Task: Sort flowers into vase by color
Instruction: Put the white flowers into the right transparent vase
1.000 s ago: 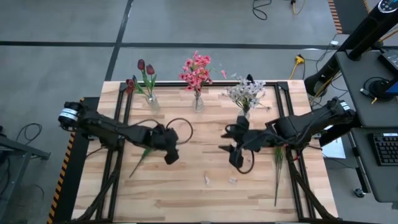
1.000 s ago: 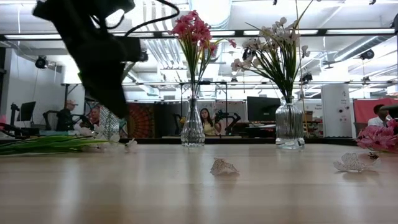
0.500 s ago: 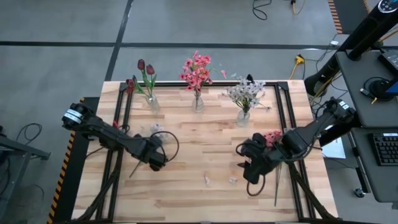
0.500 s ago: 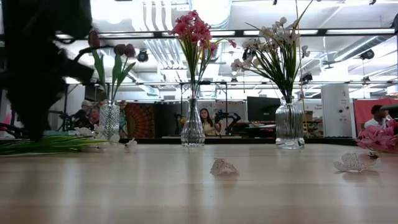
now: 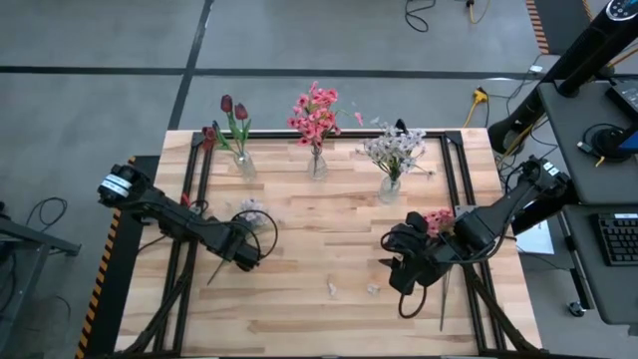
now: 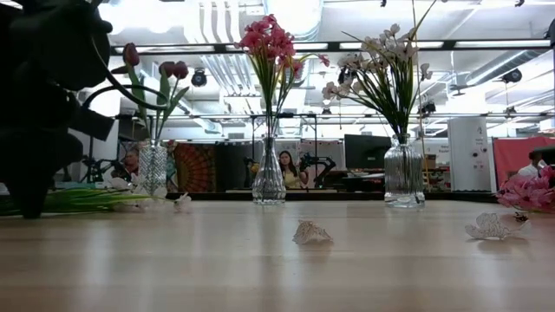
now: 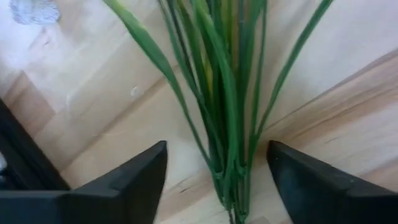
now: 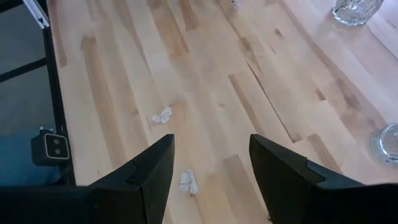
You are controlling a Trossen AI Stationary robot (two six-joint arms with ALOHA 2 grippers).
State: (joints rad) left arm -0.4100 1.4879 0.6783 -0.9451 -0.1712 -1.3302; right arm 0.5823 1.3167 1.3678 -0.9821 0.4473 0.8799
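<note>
The left gripper [image 5: 246,257] is low over the table [image 5: 299,309], its fingers [image 7: 134,183] apart and straddling a loose white spray's green stems [image 7: 227,124] that lie flat on the wood; the stems sit between the fingers without being clamped, so nothing is grasped. That spray's pale blossoms [image 5: 251,211] lie just beyond the gripper, toward the vases.

The right gripper [image 5: 399,277] hovers over bare wood with its fingers [image 8: 152,180] parted and nothing between them. Just beside it, on the outer side, lies one loose pink flower [image 5: 436,219], its stem [image 5: 444,299] running back toward the near edge. Two small fallen petals [image 5: 332,289] lie on the boards between the two grippers; the right wrist view shows them ahead of the fingers.

Well beyond both grippers, three glass vases stand in a row along the far edge. The one nearest the left gripper's side holds three dark red tulips [image 5: 233,108], with the third leaning out to the side. The middle vase [image 6: 269,178] holds a pink cluster [image 5: 315,112]. The third vase [image 6: 403,173], on the right gripper's side, holds a white spray [image 5: 395,150].
</note>
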